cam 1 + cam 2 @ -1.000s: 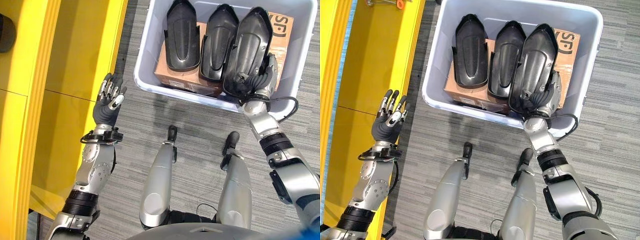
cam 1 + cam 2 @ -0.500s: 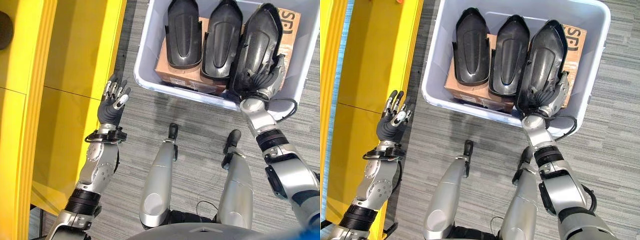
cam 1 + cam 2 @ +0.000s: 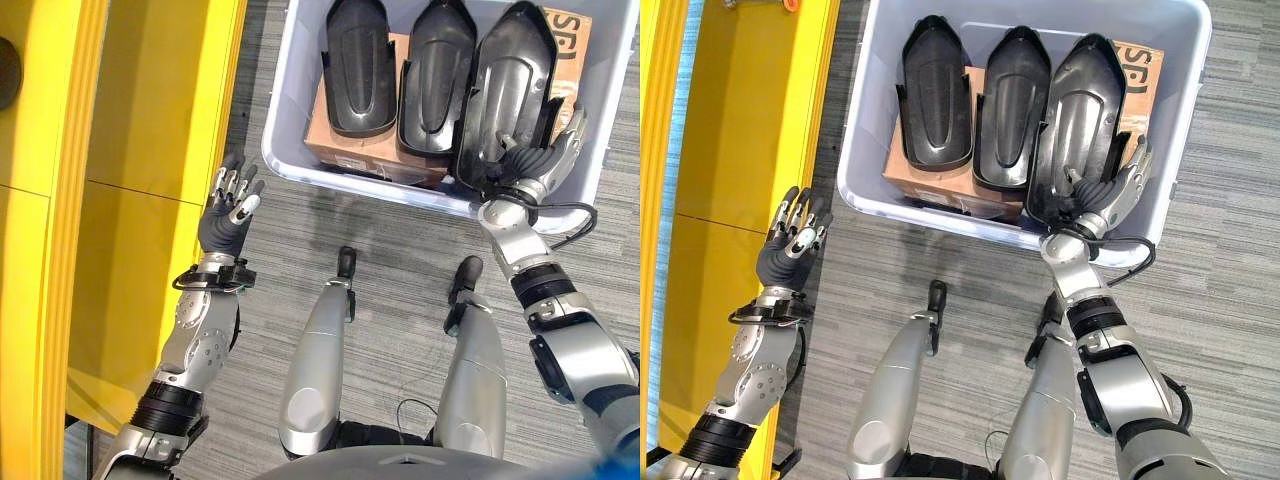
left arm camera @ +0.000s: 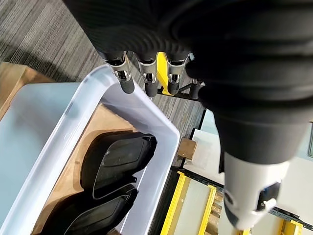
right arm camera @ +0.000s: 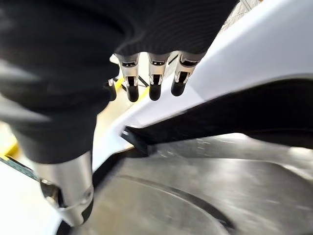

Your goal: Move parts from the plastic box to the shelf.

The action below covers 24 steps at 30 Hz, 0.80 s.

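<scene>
The left robot hand (image 3: 228,210) is hanging with its fingers relaxed, grasping nothing, just beside the yellow shelf (image 3: 150,120). The right robot hand (image 3: 1102,195) is spreading its straight fingers at the near end of the rightmost black part (image 3: 1078,120). This part is leaning in the plastic box (image 3: 865,130), beside two more black parts (image 3: 970,95) that are lying on a cardboard carton (image 3: 910,180).

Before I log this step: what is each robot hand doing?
Left robot hand: open, empty, by the shelf.
Right robot hand: open at the rightmost part.
</scene>
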Tool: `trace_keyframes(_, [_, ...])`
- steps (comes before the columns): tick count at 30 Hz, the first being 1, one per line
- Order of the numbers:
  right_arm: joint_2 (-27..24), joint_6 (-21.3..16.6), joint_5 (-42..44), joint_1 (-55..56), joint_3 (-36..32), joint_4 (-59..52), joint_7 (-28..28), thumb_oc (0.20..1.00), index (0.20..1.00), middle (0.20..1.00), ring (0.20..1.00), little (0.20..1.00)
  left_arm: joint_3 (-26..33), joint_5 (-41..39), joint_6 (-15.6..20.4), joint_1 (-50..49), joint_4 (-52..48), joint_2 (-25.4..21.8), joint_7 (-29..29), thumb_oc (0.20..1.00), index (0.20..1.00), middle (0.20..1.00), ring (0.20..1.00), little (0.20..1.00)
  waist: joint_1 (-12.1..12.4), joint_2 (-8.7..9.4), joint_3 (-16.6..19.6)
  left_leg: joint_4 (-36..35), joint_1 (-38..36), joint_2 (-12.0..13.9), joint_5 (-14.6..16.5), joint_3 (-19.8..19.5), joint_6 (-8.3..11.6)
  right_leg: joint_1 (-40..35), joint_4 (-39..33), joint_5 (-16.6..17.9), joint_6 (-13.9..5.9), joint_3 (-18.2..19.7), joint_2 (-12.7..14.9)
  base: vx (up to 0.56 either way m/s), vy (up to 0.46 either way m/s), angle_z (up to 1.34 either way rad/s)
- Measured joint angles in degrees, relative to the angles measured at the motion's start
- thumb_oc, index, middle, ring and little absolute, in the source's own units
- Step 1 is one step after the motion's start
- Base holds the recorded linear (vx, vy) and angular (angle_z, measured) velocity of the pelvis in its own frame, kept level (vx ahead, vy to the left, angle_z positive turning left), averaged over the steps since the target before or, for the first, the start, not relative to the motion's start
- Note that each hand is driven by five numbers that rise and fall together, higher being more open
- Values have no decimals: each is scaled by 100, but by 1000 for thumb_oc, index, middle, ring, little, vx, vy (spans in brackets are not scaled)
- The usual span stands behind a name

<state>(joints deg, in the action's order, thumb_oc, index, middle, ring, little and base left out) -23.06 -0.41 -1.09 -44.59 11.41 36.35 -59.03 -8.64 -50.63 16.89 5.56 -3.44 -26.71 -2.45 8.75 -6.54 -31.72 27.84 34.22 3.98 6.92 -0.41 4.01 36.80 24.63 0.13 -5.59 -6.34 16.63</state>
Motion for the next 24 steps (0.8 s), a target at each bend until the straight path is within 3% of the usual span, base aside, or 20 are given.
trace_keyframes(5, [198,-154,175,113,-196,-62,-196,1000,1000,1000,1000,1000,-44,0,21,-2,1,-1,2,1000,1000,1000,1000,1000,-18,-21,13,13,-19,-5,0,61,-1,25,21,-21,26,65,8,15,28,-3])
trace_keyframes(16, [197,-76,1123,-44,-422,594,327,1000,1000,1000,1000,1000,-99,0,28,-4,0,-1,3,1000,1000,1000,1000,1000,26,-91,57,29,31,-3,-1,36,0,67,55,-30,14,53,5,1,-6,0])
trace_keyframes(24, [-55,334,1095,-266,-340,1094,643,1000,1000,1000,1000,1000,-102,0,-5,18,0,-1,5,1000,1000,1000,1000,1000,78,-91,57,48,91,-3,-1,-12,0,77,53,-33,15,8,6,-1,-10,1])
